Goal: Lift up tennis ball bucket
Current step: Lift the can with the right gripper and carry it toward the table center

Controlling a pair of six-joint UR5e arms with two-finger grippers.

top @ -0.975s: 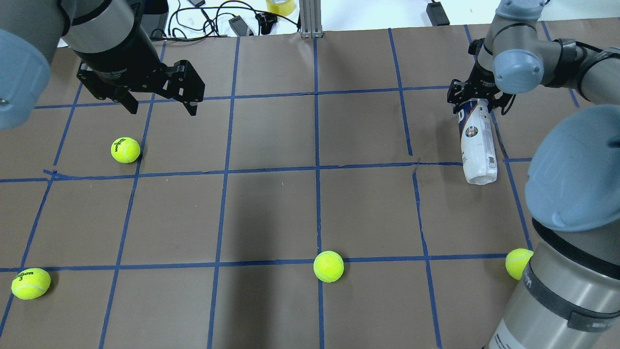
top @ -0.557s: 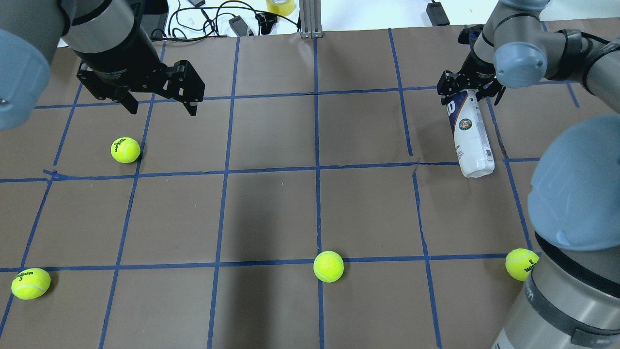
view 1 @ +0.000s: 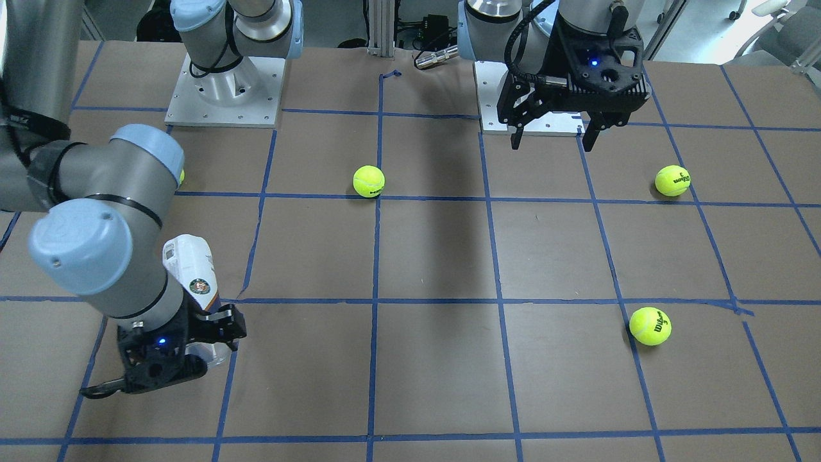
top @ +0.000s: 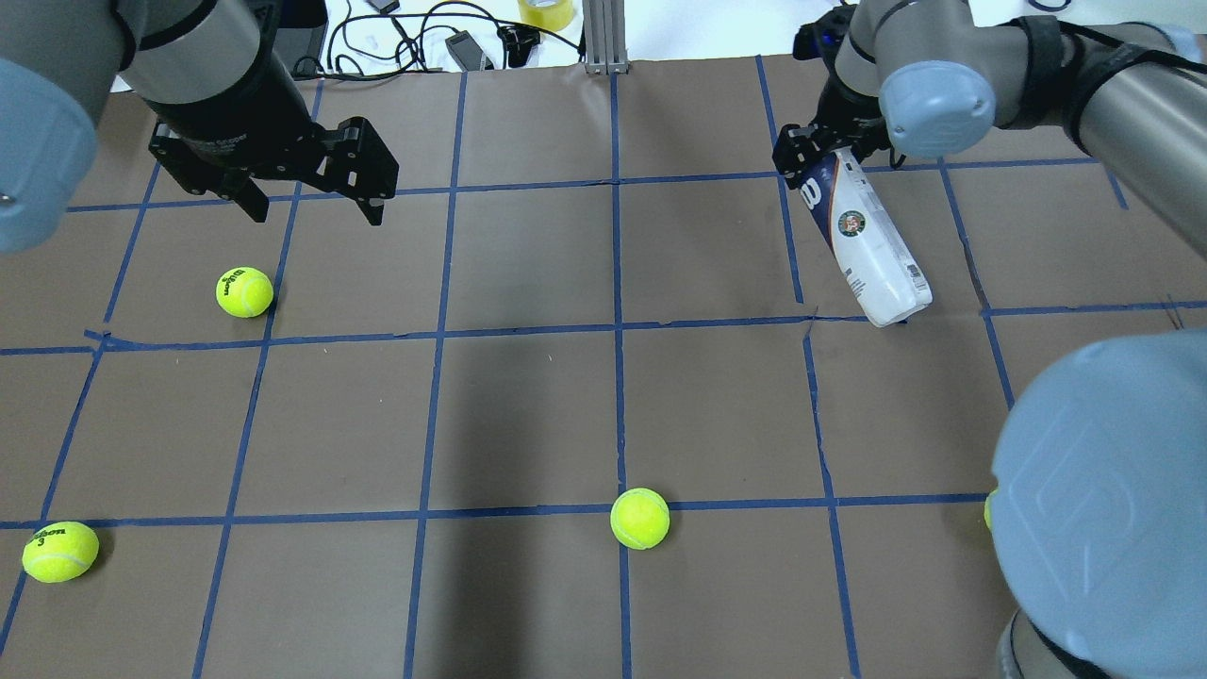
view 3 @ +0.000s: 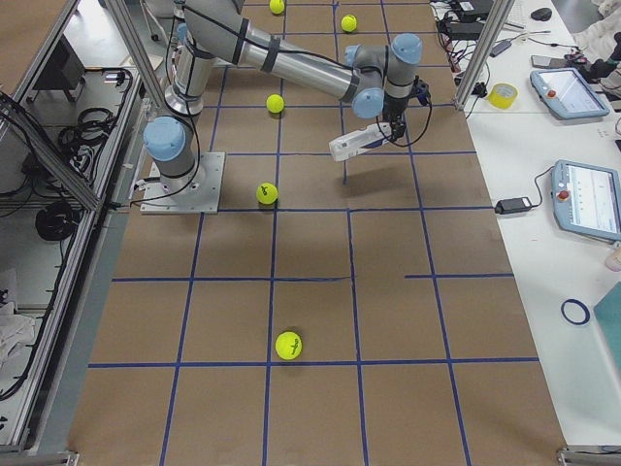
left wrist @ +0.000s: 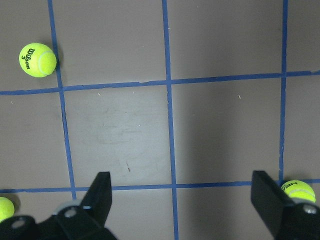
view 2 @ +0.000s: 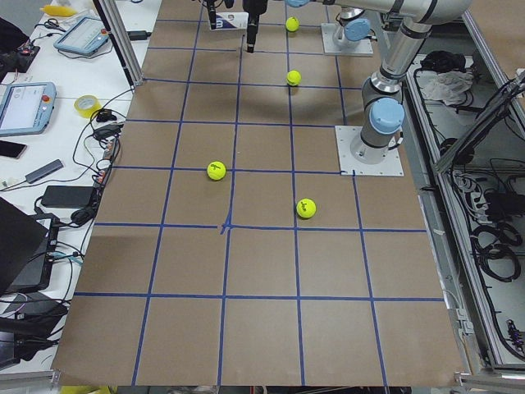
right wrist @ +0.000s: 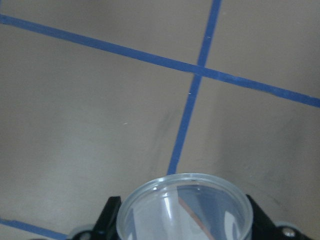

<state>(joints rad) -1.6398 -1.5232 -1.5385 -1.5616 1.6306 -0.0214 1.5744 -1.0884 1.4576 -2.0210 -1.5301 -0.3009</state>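
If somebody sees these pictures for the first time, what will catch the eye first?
The tennis ball bucket, white and navy, hangs tilted in the right gripper at the far right of the table, seemingly clear of the surface. The left gripper hovers open and empty over the far left. Bright yellow tennis balls lie scattered along the blue tape lines.
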